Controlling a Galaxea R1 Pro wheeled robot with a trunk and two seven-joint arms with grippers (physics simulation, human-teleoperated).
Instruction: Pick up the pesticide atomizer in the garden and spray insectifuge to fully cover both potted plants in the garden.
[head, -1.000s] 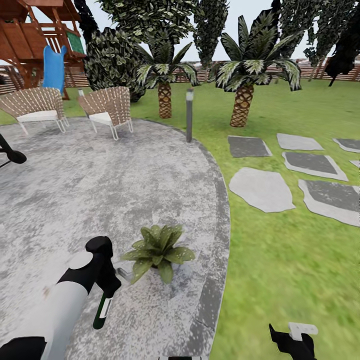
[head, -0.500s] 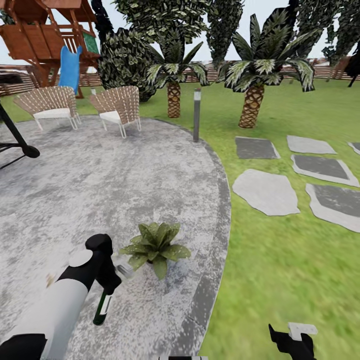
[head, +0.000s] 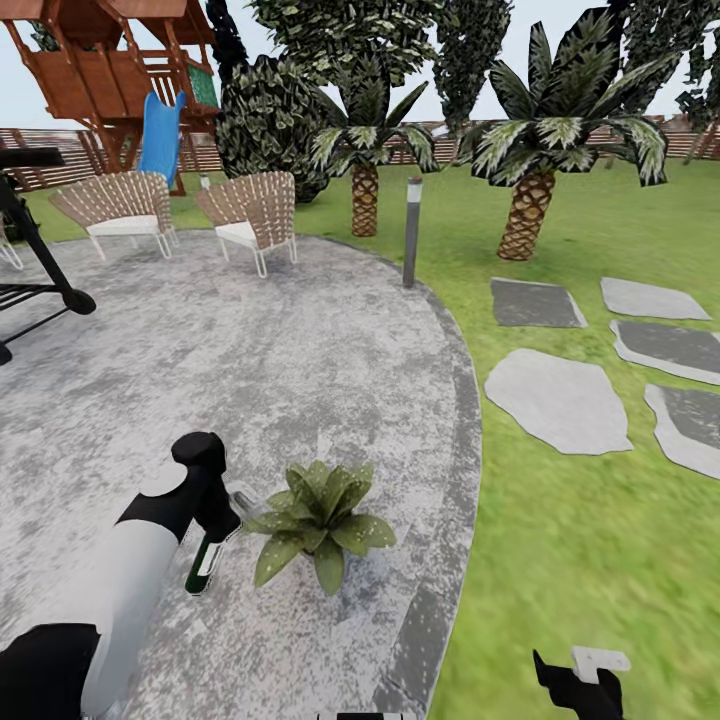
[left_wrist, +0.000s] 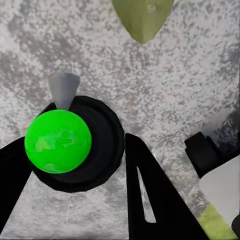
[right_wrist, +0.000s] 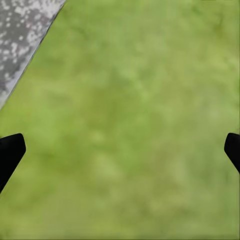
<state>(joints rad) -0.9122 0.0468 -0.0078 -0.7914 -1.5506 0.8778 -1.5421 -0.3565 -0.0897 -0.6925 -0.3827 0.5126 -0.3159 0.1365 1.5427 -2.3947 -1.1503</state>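
1. Head view: the left gripper (head: 212, 530) grips the pesticide atomizer (head: 204, 565), a dark green bottle hanging just beside the potted plant (head: 318, 515) on the grey patio (head: 300, 360).
2. Left wrist view: the fingers (left_wrist: 150, 195) clamp the atomizer's black body under a bright green ball (left_wrist: 58, 141).
3. Right wrist view: the right gripper (right_wrist: 120, 150) is spread wide over the lawn (right_wrist: 135, 100).

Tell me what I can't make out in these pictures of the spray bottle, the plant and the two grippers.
- Spray bottle: the left gripper covers its head in the head view.
- Plant: its leaves hide the pot in the head view; the left wrist view's edge cuts off all but a leaf tip.
- Right gripper: each side edge of the right wrist view cuts off its fingers, over grass.
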